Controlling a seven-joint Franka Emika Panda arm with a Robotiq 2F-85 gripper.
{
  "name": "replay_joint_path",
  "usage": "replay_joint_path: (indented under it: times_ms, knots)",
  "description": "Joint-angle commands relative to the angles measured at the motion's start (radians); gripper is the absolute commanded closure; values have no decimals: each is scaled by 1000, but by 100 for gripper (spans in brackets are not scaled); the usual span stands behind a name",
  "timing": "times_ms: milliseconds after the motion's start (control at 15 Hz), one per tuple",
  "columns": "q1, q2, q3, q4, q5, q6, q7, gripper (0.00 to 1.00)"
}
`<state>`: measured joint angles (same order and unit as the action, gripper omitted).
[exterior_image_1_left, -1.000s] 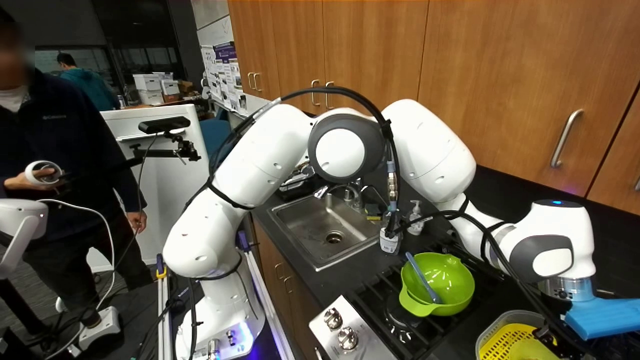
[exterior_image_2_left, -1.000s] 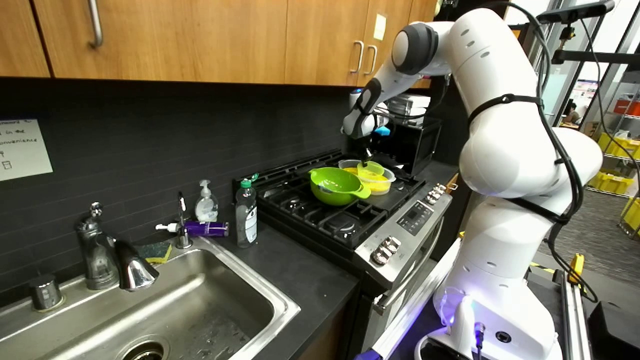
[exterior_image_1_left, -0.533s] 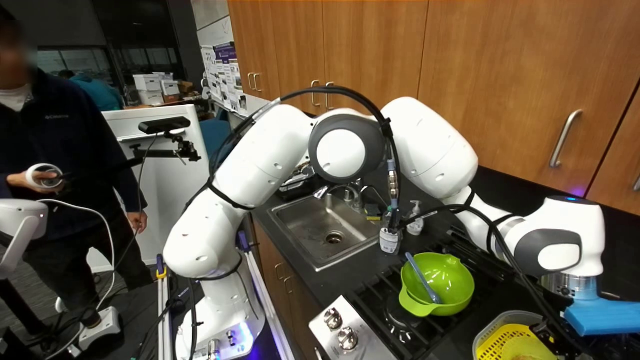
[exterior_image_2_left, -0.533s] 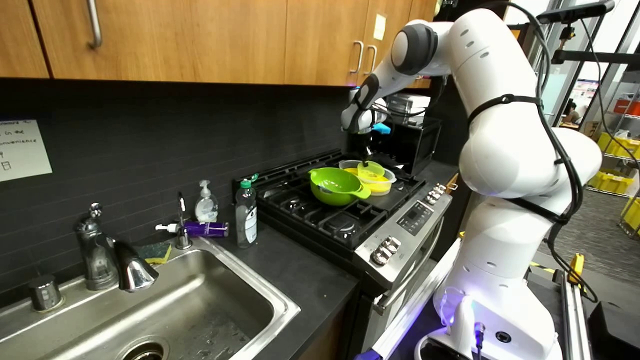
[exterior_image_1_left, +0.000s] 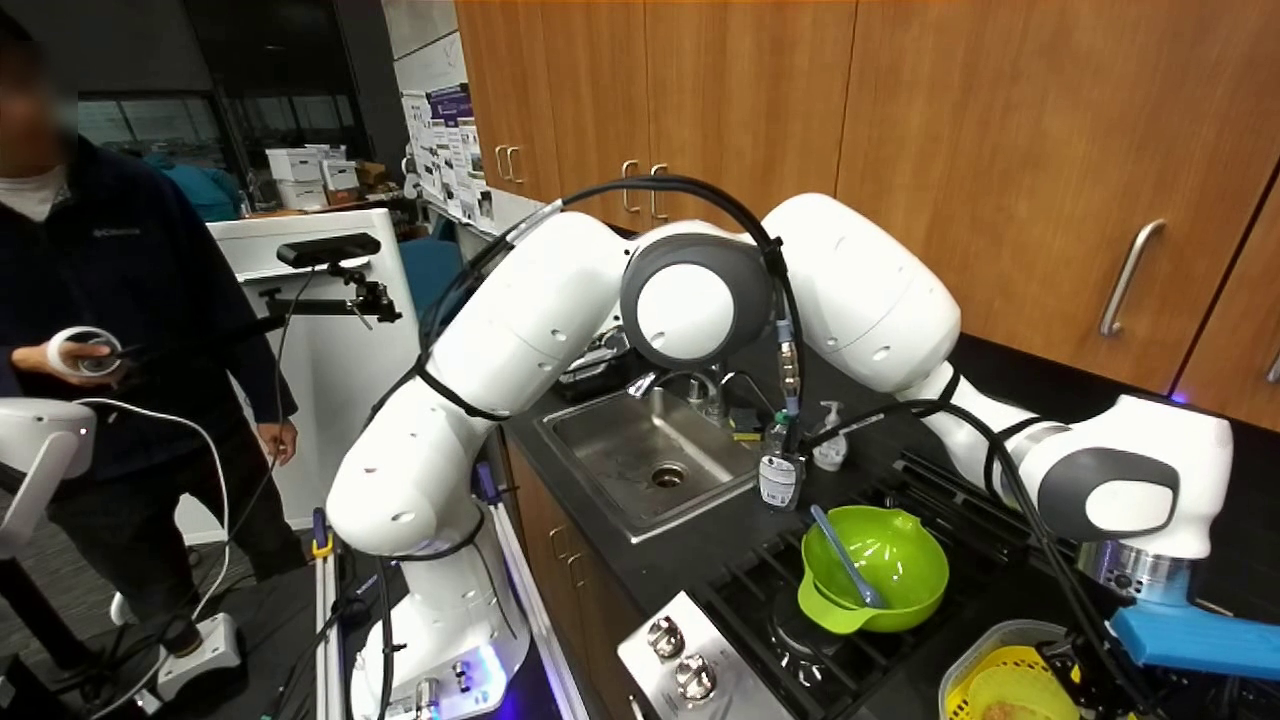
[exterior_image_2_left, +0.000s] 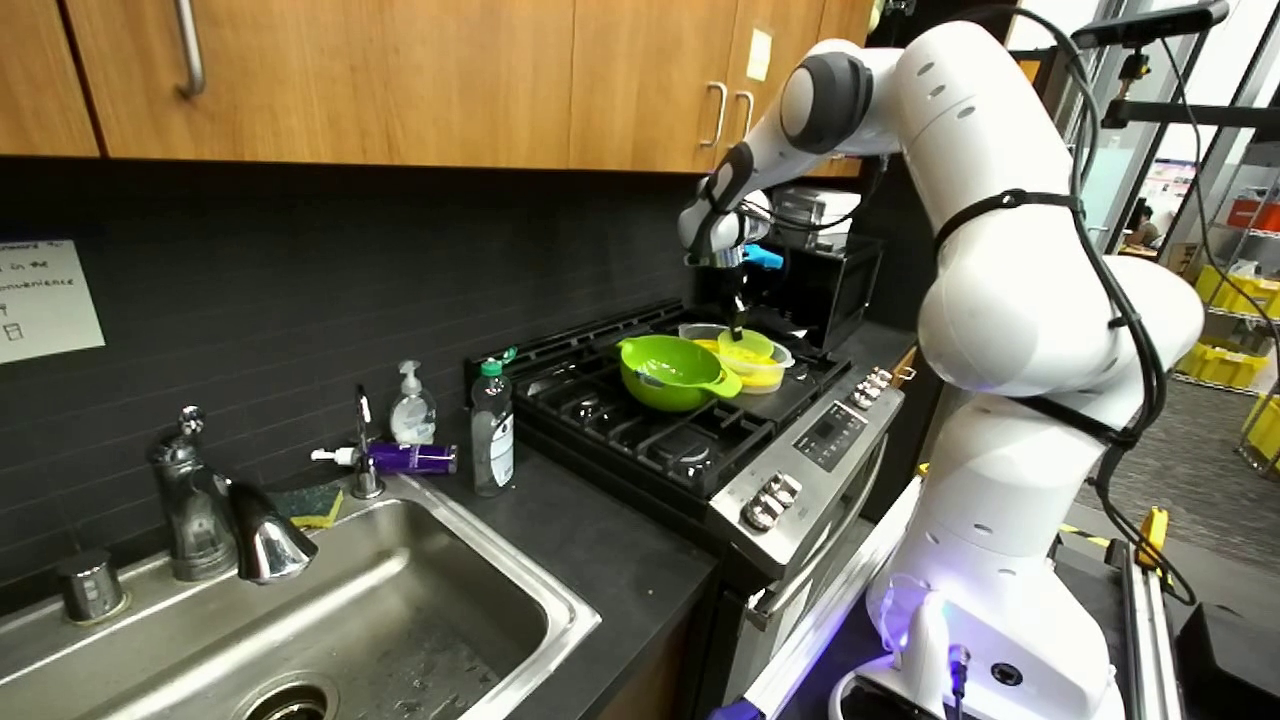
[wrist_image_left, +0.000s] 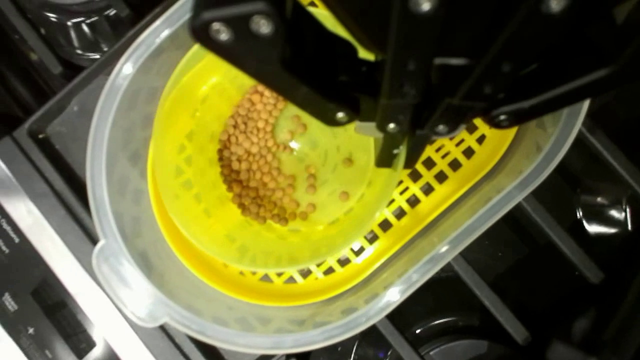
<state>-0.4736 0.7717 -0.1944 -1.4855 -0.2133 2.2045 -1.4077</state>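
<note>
Precariously, the black claw (wrist_image_left: 401, 152) is pinching a round yellow-green plastic bowl (wrist_image_left: 197, 165); off-centre tan pellets (wrist_image_left: 252, 160) could be tipping it, spilling toward the black stovetop's (wrist_image_left: 75, 130) knobbed edge.

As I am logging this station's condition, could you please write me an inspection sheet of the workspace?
Surface: black gas stovetop, bearing a clear plastic tub.
Things in hand: translucent yellow-green bowl with brown, lentil-like pellets, over a yellow perforated basket in the tub; contact unclear.
Clutter: green mixing bowl holding a blue utensil.
Gripper: shut on the translucent yellow-green bowl's rim.
Cables: black cables strapped along the robot arm, partly hanging loose.
Surroundings: sink, wooden cabinets, a person holding a white controller.
</note>
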Motion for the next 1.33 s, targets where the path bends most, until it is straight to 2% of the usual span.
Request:
replay_joint_path:
  times_ms: [0, 333, 733, 1267]
  knots:
    - [-9, 16, 12, 48, 28, -54, 7, 99]
    - [-32, 32, 17, 87, 76, -106, 33, 99]
    - [-104, 28, 20, 105, 186, -144, 71, 99]
    - [-170, 29, 49, 130, 276, -203, 107, 99]
